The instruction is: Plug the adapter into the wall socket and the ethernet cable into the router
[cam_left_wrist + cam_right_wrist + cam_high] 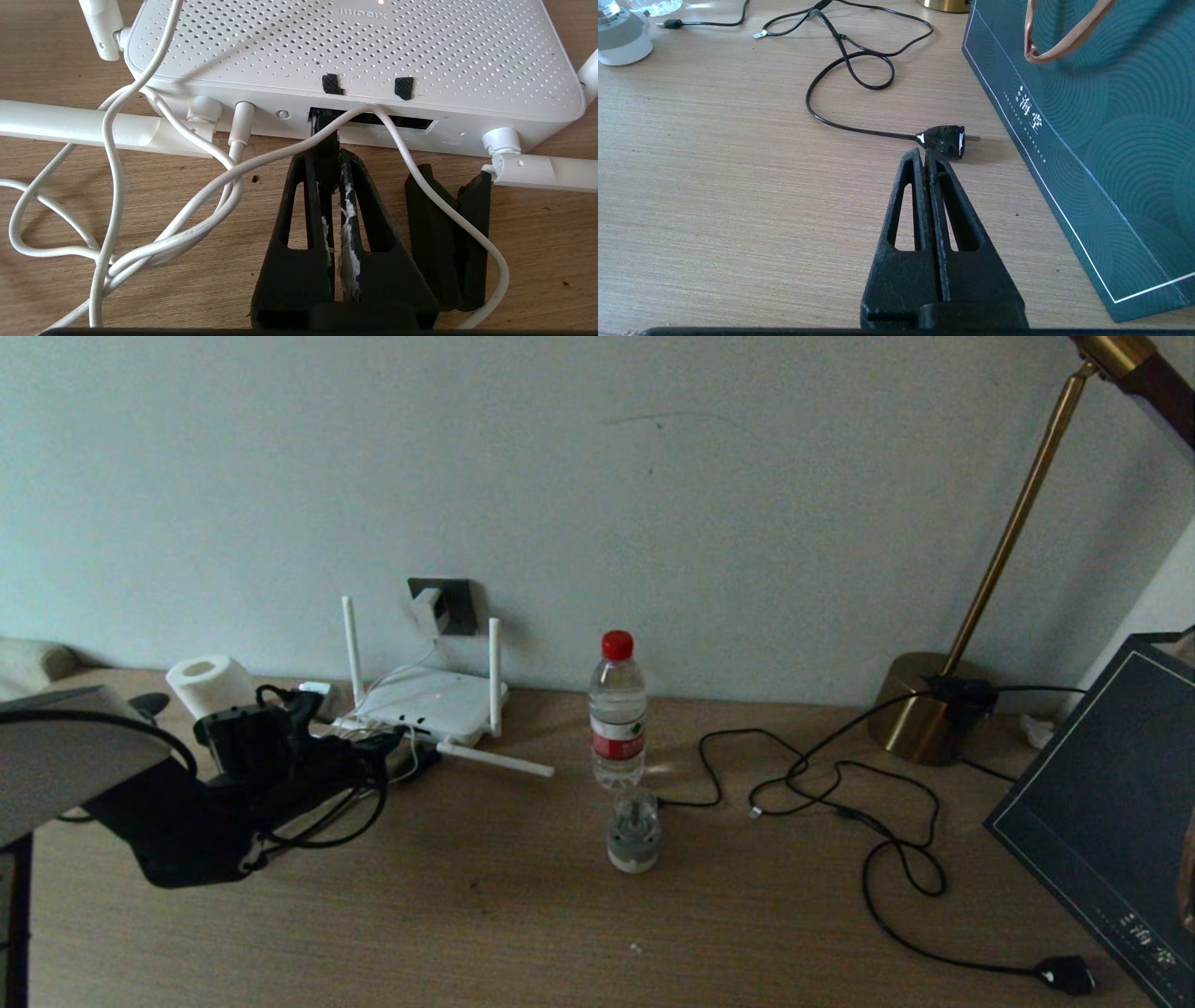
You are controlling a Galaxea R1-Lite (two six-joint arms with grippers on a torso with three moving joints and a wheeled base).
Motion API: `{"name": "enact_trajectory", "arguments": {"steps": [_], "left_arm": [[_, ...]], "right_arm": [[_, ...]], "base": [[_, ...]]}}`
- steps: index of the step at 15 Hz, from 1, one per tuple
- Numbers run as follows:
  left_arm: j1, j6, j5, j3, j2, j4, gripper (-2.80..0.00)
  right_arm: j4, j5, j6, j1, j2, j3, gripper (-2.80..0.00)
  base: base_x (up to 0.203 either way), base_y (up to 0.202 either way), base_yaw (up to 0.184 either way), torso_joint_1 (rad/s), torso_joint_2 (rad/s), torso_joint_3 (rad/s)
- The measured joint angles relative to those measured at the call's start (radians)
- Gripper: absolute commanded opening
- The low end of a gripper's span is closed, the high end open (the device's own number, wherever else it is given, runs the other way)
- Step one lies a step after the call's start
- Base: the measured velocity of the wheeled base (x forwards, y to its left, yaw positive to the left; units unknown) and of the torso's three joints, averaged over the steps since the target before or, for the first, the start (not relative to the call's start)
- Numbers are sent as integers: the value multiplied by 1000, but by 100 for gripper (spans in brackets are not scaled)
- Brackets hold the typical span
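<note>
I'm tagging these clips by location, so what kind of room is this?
Probably a home or hotel room desk against a wall: a router beside a wall socket, a brass desk lamp, and a water bottle on the wooden tabletop.

White router [355, 51], top dotted with fine perforations; white cord [112, 154]. Dark grey wall socket [455, 605], white adapter [428, 609]. Black left gripper [332, 161], white-smeared pads. Clear bottle [617, 719], red cap. Brass lamp [920, 714]. Teal bag [1106, 140], swirl-patterned.
</note>
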Motion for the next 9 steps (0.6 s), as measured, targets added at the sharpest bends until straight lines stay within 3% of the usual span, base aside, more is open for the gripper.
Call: {"name": "enact_trajectory", "arguments": {"steps": [9], "left_arm": [[0, 0, -3, -35, 13, 24, -280]], "right_arm": [[0, 0, 0, 0, 0, 0, -280]], "base": [[0, 0, 0, 0, 0, 0]]}}
